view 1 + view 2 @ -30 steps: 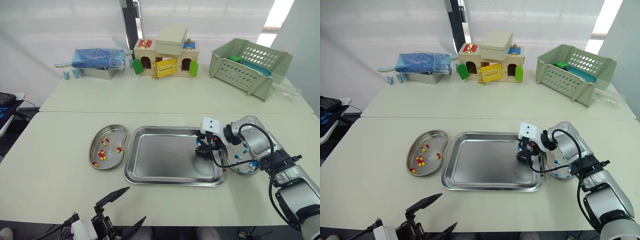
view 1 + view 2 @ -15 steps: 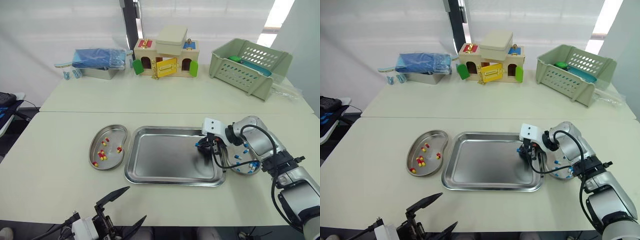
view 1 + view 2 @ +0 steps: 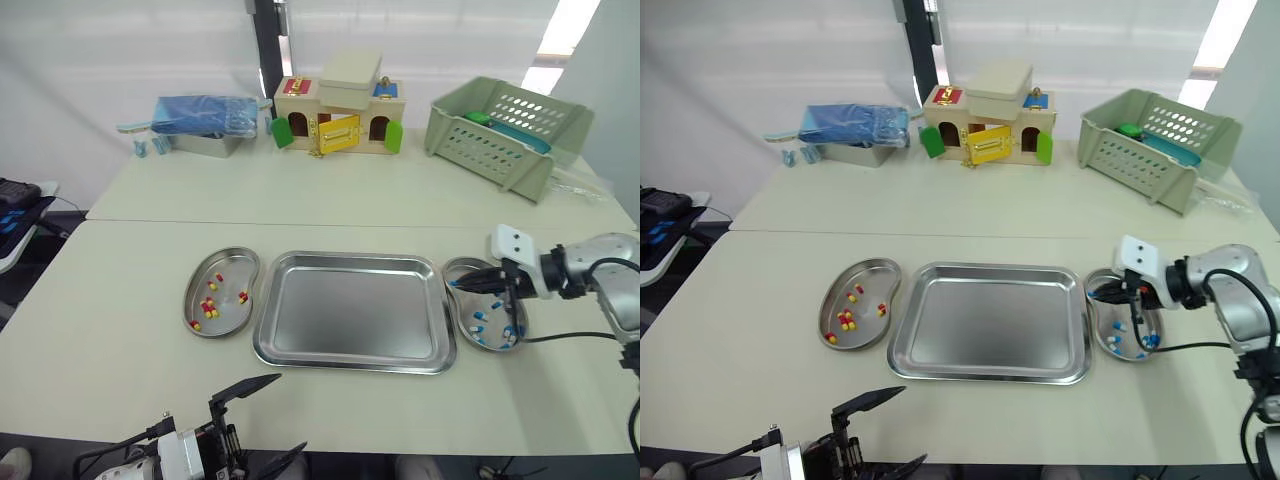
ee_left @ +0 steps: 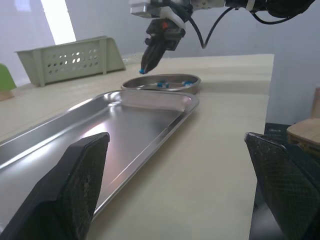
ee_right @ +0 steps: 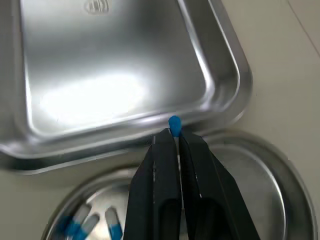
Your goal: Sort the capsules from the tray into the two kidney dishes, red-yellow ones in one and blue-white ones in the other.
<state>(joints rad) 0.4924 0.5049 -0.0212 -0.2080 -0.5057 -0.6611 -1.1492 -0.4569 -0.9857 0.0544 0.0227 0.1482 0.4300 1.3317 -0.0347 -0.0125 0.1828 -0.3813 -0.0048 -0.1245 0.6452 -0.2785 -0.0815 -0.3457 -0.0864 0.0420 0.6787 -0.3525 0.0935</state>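
**Blue-white capsule held over the right dish**

The right jaws are closed on one blue-white capsule [image 5: 174, 122]. Its blue end sticks out past the tips of the two black fingers [image 5: 161, 175]. In the left wrist view the capsule hangs in the air, a little above the metal and not touching it. It is over the right kidney dish [image 3: 466, 303], at the side of the dish that lies next to the tray [image 3: 355, 315].

Several blue-white capsules [image 3: 479, 318] lie inside this dish, mostly in its near half. The tray is just beside the dish, between it and the left kidney dish [image 3: 232, 262]. The left kidney dish contains the red-yellow capsules [image 3: 208, 308], gathered in a small group, with a few apart from it.

The left jaws stand wide open, low at the near edge of the surface [image 3: 120, 330], well apart from the tray and both dishes.

At the far side of the surface there are a wooden toy house [image 3: 338, 118], a green basket [image 3: 500, 130] on the right, and a blue bag [image 3: 200, 112] on a metal tin on the left.
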